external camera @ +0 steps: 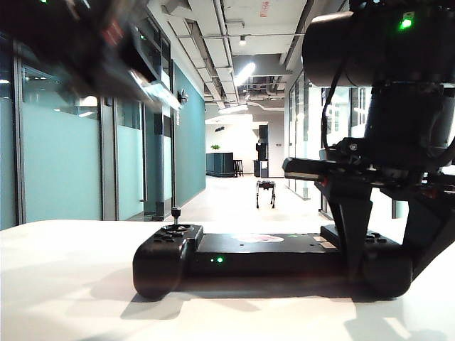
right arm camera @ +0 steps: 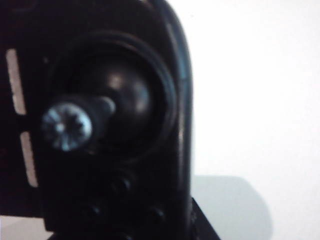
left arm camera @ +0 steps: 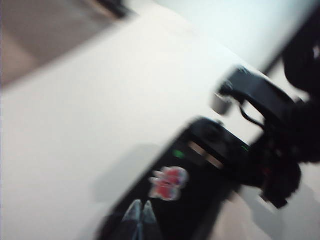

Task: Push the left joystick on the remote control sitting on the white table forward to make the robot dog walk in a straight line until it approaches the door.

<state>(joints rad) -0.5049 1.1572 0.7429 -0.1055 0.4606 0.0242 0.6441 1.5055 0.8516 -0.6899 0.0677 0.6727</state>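
Clamping the right end of the remote control (external camera: 270, 259), the right gripper (external camera: 373, 245) pins it on the white table (external camera: 64, 291), while the blurred left gripper (external camera: 153, 89), whose jaws are shut on nothing, hangs high above the left joystick (external camera: 175, 217). That thin black stick with its small knob looks light, springy and slippery; nudge its top gently toward the distant robot dog (external camera: 266, 192).

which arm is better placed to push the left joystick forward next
Left. The left gripper hangs blurred above the free left joystick, while the right gripper is planted on the remote control at its far end.
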